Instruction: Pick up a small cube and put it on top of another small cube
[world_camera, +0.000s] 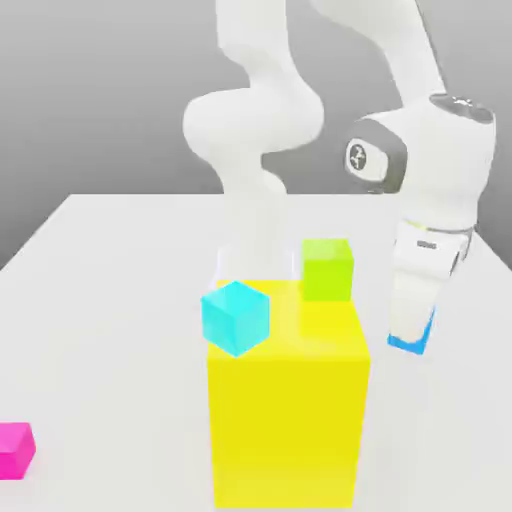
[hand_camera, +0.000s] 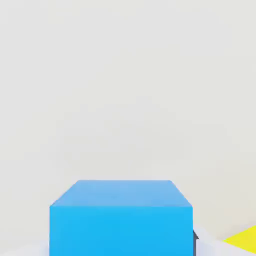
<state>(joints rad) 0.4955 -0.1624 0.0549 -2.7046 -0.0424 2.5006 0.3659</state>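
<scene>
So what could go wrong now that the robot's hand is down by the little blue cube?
The hand is low at the small blue cube, right beside the big yellow block. Swinging toward another cube, it might bump that block. The lime green cube and the cyan cube sit up on the block, the cyan one near its edge, so a bump might knock it off. A weak grip might also let the blue cube slip.

Simulated tabletop (world_camera: 120, 260), plain grey backdrop

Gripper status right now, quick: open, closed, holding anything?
Gripper: closed on the small azure-blue cube, to the exterior view's right of the big yellow block.
</scene>
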